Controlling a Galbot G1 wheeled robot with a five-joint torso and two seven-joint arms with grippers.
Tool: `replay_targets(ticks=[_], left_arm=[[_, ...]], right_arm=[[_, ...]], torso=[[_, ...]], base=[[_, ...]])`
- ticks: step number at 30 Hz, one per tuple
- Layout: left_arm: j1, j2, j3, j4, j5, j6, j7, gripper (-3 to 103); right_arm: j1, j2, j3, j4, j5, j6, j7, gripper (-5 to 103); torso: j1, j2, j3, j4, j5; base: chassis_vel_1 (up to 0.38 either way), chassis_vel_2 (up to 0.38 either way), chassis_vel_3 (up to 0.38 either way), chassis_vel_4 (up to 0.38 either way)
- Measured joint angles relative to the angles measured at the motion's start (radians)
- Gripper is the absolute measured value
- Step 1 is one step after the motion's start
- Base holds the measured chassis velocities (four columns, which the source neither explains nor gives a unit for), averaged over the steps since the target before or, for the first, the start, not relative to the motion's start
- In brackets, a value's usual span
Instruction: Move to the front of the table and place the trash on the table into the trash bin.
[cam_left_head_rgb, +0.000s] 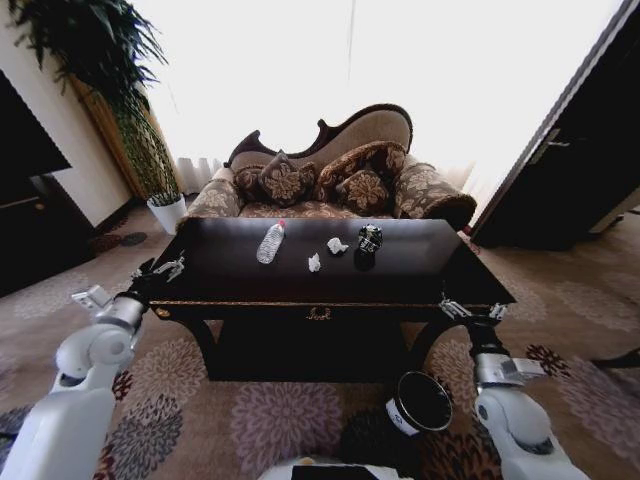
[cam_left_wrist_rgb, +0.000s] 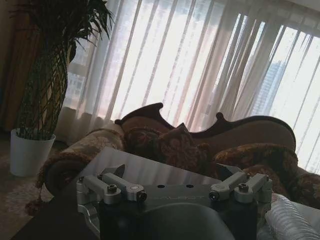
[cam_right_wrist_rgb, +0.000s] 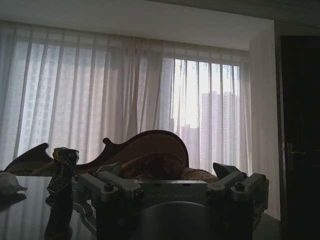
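Hidden/cut off first: the bin is partly out of sight, w/ its lower body dark against the carpet and its white label just visible on the side. The bottle is cut off at the frame edge in the left wrist view, where it's a ribbed clear shape only. In the right wrist view the shiny lump reads as a dark upright crumple, detail hard to make out against the bright curtains; a paper ball is clipped at the edge beside it.

Table: near-black, glossy top, gold ornament at front centre, curved legs, directly ahead of the robot, w/ a sofa behind it. Trash sits toward the middle-back of the top: clear bottle w/ red cap lying down, then a small white paper ball nearer the front, another paper ball, and the black-and-silver lump on the right. All apart, none touching.

Bin stands on the floor below the table's front edge, right of centre, near the right arm.

Left claw hovers at the table's front-left corner, fingers spread wide, holding nothing. Right claw is at the front-right corner, also wide open & empty.
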Motion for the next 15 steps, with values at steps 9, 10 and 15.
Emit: replay_targets(ticks=[9, 10, 15], left_arm=[[-0.266, 0.04, 0.247, 0.206, -0.257, -0.02, 0.057, 100], [-0.266, 0.04, 0.247, 0.206, -0.257, -0.02, 0.057, 100], [-0.414, 0.024, 0.36, 0.291, -0.259, 0.028, -0.057, 100]], right_arm=[[-0.019, 0.04, 0.002, -0.002, -0.029, 0.003, -0.001, 100], [-0.019, 0.04, 0.002, -0.002, -0.029, 0.003, -0.001, 100], [-0.023, 0.054, 0.002, -0.012, -0.04, 0.007, -0.002, 100]], torso=[[0.0, 0.0, 0.0, -0.0001, 0.0002], [0.0, 0.0, 0.0, -0.0001, 0.0002], [0.0, 0.0, 0.0, -0.0002, 0.0002]], base=[[0.0, 0.0, 0.0, 0.0], [0.0, 0.0, 0.0, 0.0], [0.0, 0.0, 0.0, 0.0]])
